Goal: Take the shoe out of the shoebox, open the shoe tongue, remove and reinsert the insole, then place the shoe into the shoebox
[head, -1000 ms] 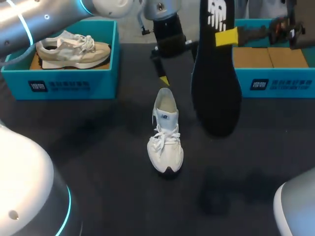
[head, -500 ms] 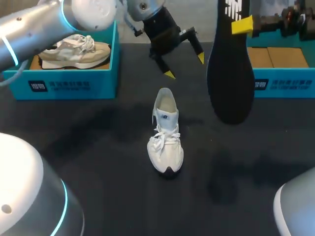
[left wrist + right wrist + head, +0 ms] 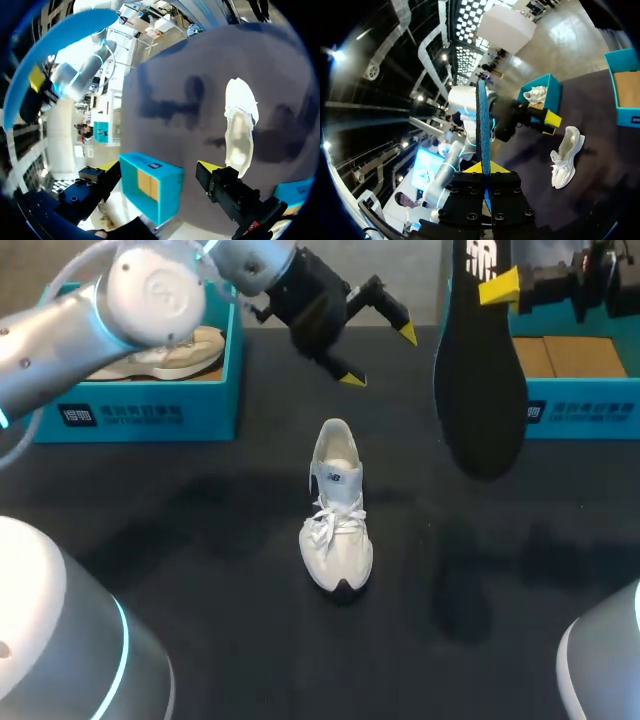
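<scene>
A white sneaker (image 3: 338, 510) stands in the middle of the black table, toe toward the front; it also shows in the left wrist view (image 3: 239, 130) and the right wrist view (image 3: 566, 157). My right gripper (image 3: 500, 288) is shut on a black insole (image 3: 480, 370) with a blue underside, which hangs in the air right of the sneaker. Between the shut tips (image 3: 483, 169) the insole (image 3: 482, 125) shows edge-on. My left gripper (image 3: 378, 356) hovers open and empty behind the sneaker's heel. An open teal shoebox (image 3: 585, 390) with a brown floor stands at the back right.
A second teal shoebox (image 3: 140, 415) at the back left holds a beige sneaker (image 3: 160, 352). In the left wrist view the open fingers straddle the sight of the far teal box (image 3: 150, 185).
My left gripper lifted away from the sneaker's heel, straight up, staying open. My right gripper carried the insole further right and down.
</scene>
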